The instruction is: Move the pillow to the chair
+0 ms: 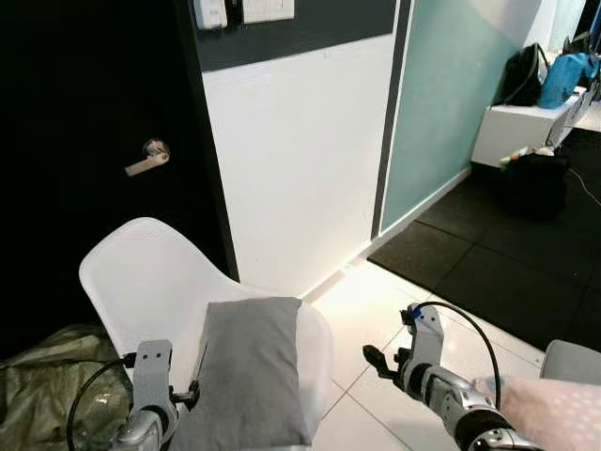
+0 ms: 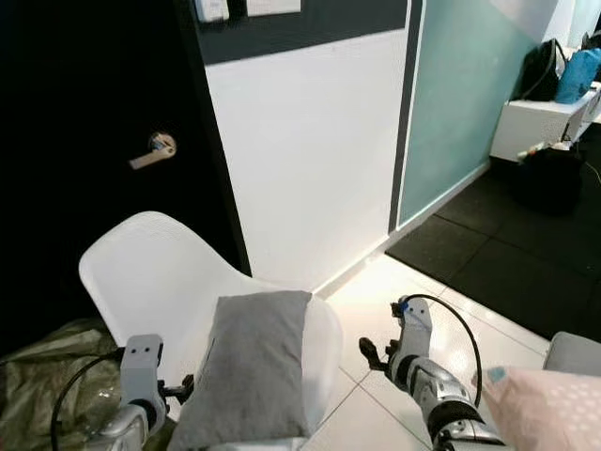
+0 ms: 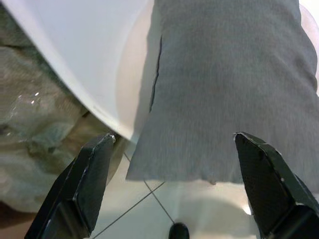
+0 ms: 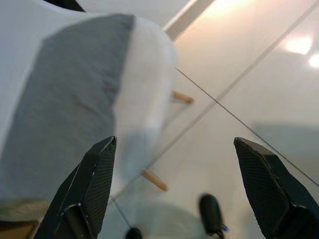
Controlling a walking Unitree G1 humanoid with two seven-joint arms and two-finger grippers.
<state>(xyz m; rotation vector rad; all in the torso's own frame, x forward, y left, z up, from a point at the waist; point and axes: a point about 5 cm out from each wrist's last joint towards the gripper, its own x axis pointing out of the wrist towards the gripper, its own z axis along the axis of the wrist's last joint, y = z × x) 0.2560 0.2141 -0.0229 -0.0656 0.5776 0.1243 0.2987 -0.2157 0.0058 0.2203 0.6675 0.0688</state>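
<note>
White plastic forms the chair [image 1: 150, 282], which is set before a black door [image 1: 84, 141] and a white wall panel [image 1: 300, 160]; a teal panel [image 1: 441, 103] adjoins the wall, and pale floor tiles [image 1: 376, 301] give way to a dark mat [image 1: 507, 254] further off. A crumpled greenish sheet [image 1: 42, 385] is seen on the floor beside the chair, though what it is cannot quite be made out.

The grey pillow [image 1: 249, 371] is laid lengthwise on the seat of the chair, its far end near the backrest and its near end overhanging the front edge of the seat, as shown in the left wrist view [image 3: 229, 94]. A second, pinkish pillow [image 2: 549, 409] is glimpsed beside the right arm.

The left hand [image 3: 174, 184] is held just before the pillow's near edge with its fingers [image 3: 92, 174] spread wide and nothing between them. The right hand [image 4: 174, 189] is held apart from the chair, over the floor tiles, with its fingers [image 4: 94, 179] likewise spread and nothing held. A door handle [image 1: 148, 158] is seen on the black door.
</note>
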